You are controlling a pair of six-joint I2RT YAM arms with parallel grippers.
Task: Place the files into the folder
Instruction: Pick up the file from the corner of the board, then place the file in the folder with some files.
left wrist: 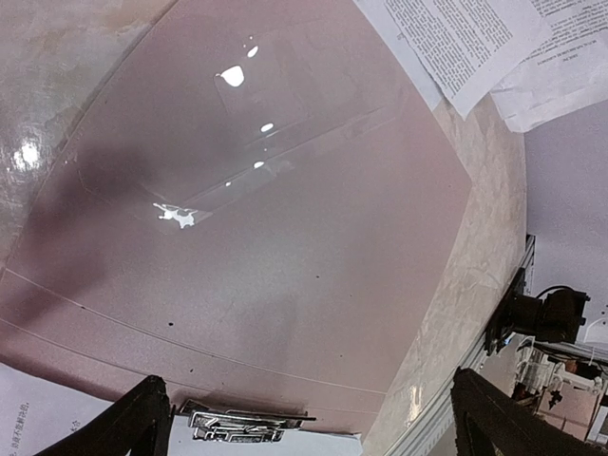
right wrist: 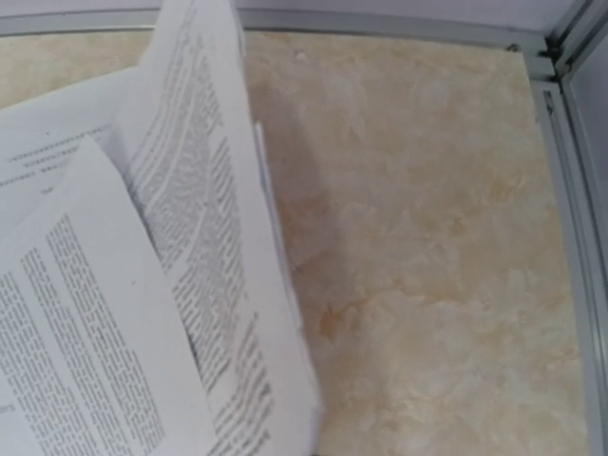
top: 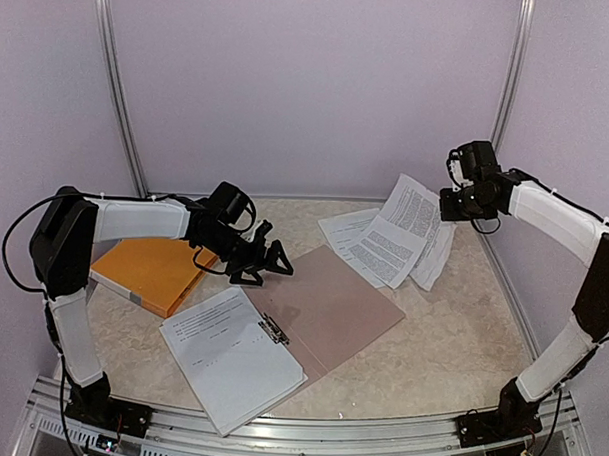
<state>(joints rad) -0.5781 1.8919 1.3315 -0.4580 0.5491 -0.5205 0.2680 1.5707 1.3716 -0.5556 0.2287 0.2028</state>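
The folder [top: 337,301] lies open in the middle of the table, its pink inner cover [left wrist: 285,190] facing up. A metal clip [top: 273,330] sits at its spine and a white sheet [top: 230,357] covers its left half. My left gripper [top: 265,257] hovers open above the folder's far edge, with its fingertips [left wrist: 142,423] spread wide. The files [top: 392,236], printed white sheets, are lifted at the right. My right gripper [top: 451,205] is shut on their upper right corner. The files [right wrist: 190,247] hang tilted over the table; my right fingers are out of that view.
An orange book [top: 153,273] lies at the left beside the folder. Metal frame posts [top: 117,91] rise at the back corners, and a rail [top: 307,428] runs along the near edge. Purple walls close in the table [top: 461,344].
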